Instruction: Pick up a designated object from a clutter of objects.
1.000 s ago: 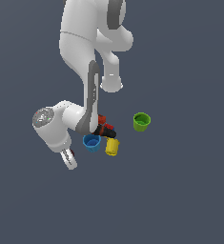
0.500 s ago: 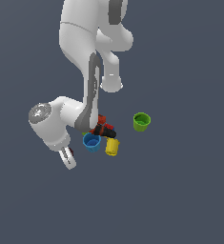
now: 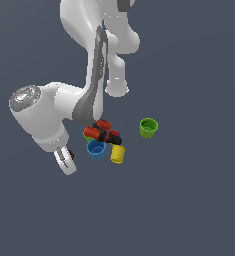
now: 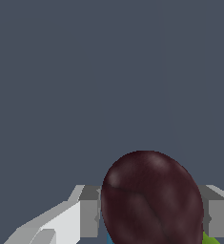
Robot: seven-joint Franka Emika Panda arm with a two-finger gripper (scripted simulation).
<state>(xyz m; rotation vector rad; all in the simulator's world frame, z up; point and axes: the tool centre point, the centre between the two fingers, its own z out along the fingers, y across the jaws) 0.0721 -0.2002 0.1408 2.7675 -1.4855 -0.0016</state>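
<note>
A: Flat grey-blue floor all round, no edge or wall in sight. Clutter sits mid-frame in the exterior view: blue cup (image 3: 96,148), yellow cup (image 3: 118,154) tipped on its side just beside it, red-and-black tool (image 3: 102,132) lying across behind them. Green cup (image 3: 148,127) stands apart toward the exterior view's right. Open floor everywhere else.

B: Where's the maroon ball?

A: Between the fingers (image 4: 88,217). Wrist view has the dark maroon ball (image 4: 151,198) filling the gap, a grey pad on each side of it. The gripper (image 3: 68,161) is clamped on it, on the exterior view's left of the blue cup. Only a dark sliver of the ball shows at the fingers there.

B: Orientation?

A: Slightly egg-shaped in the wrist view, long axis roughly along the fingers, a bit tilted. Can't tell whether it's off the floor.
</note>
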